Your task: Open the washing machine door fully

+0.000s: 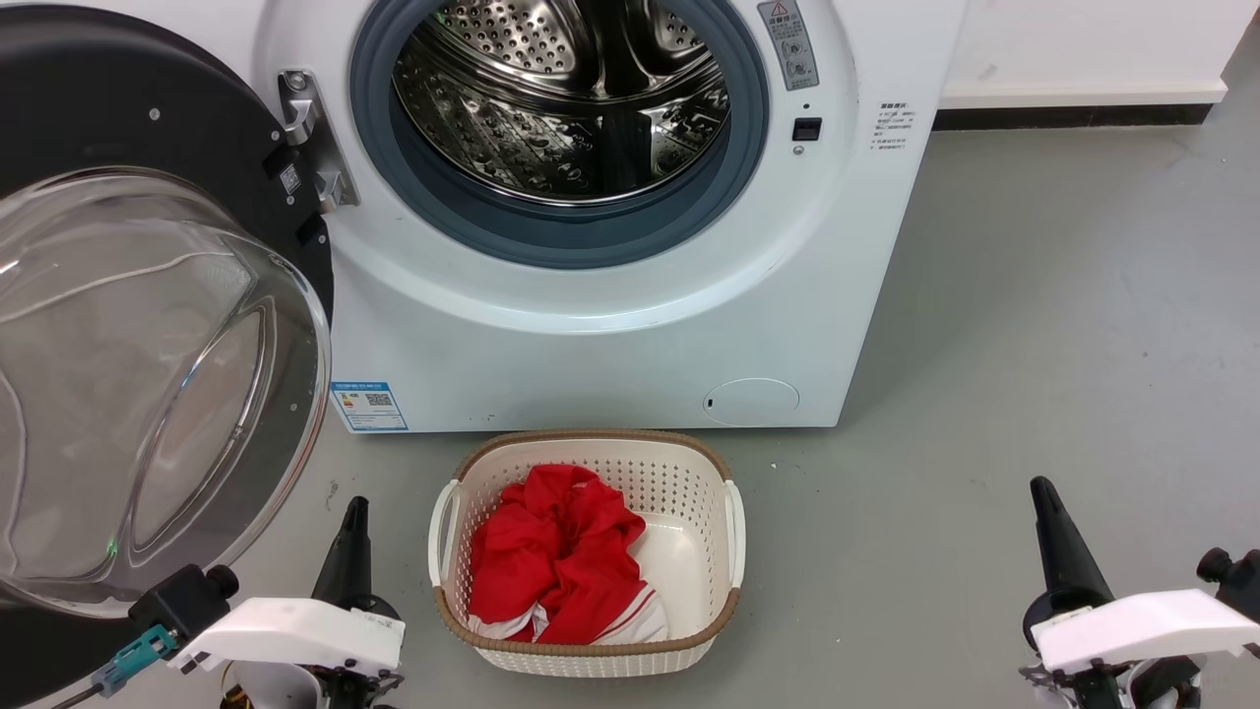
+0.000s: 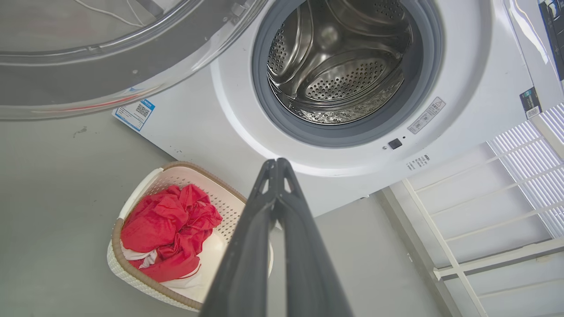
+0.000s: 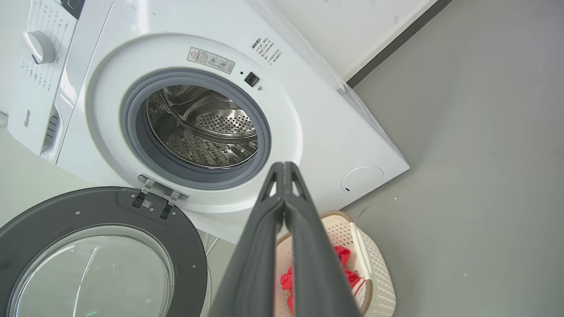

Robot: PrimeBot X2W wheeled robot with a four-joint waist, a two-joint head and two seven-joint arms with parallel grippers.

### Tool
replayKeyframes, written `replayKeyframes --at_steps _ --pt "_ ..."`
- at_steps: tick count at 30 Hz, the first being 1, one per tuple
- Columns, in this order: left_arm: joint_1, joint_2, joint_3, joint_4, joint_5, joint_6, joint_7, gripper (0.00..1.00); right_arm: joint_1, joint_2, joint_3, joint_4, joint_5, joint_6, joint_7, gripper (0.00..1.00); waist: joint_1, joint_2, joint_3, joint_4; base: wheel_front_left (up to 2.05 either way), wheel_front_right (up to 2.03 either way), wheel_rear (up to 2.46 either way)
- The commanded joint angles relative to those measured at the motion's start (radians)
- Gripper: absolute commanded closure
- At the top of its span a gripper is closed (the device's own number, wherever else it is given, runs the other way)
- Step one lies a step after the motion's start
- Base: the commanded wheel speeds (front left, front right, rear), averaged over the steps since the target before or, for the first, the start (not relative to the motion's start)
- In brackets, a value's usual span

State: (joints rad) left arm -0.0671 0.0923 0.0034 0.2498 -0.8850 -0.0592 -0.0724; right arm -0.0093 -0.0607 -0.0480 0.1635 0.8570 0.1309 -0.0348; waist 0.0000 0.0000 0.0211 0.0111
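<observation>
You have the door standing wide open on its hinge at the left edge of the machine. Its inner face, black ring and glass bowl, looks out toward you, and the right wrist view shows it lying about flat with the front panel, well apart from the opening. That leaves the drum and its gasket in plain sight, so I judge the task as good as done; whether the hinge has travel left cannot be told from here. Your left tool sits low on your left, near the door's lower rim but apart from it, its two fingers pressed together on nothing, as the left wrist view makes plain. Your right tool is likewise narrow and empty, low over bare floor, well apart from machine and door. They are held so, I'd say, because nothing needs gripping — a door this far round wants at most a nudge from a closed finger. The basket with the red cloth stands on the floor just before the machine, between your tools. If you push further, mind the glass bowl bulging toward the left arm — it is the nearest thing to strike.
</observation>
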Motion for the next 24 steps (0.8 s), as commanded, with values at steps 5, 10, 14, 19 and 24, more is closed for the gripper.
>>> replayKeyframes --at_steps 5,10,14,19,24 --pt "-0.029 -0.002 0.016 -0.012 -0.087 -0.011 0.021 1.0 -0.034 -0.008 -0.006 0.001 0.096 0.0 0.014 1.0 0.0 0.0 -0.001 -0.001 0.0 0.0 0.0" --pt "-0.031 -0.006 0.025 -0.012 -0.145 -0.017 0.036 1.0 -0.041 -0.008 -0.009 0.008 0.157 0.0 0.025 1.0 0.0 0.0 -0.002 -0.002 0.0 0.0 0.0" --pt "-0.033 -0.009 0.031 -0.012 -0.189 -0.022 0.048 1.0 -0.045 -0.008 -0.012 0.013 0.204 0.0 0.032 1.0 0.0 0.0 -0.003 -0.002 0.0 0.0 0.0" --pt "-0.032 -0.013 0.04 -0.011 -0.242 -0.027 0.062 1.0 -0.051 -0.008 -0.015 0.019 0.26 0.0 0.042 1.0 0.0 0.0 -0.004 -0.003 0.0 0.0 0.0" --pt "-0.035 -0.016 0.048 -0.011 -0.292 -0.032 0.076 1.0 -0.058 -0.008 -0.019 0.026 0.313 0.0 0.053 1.0 0.0 0.0 -0.006 -0.003 0.0 0.0 0.0"
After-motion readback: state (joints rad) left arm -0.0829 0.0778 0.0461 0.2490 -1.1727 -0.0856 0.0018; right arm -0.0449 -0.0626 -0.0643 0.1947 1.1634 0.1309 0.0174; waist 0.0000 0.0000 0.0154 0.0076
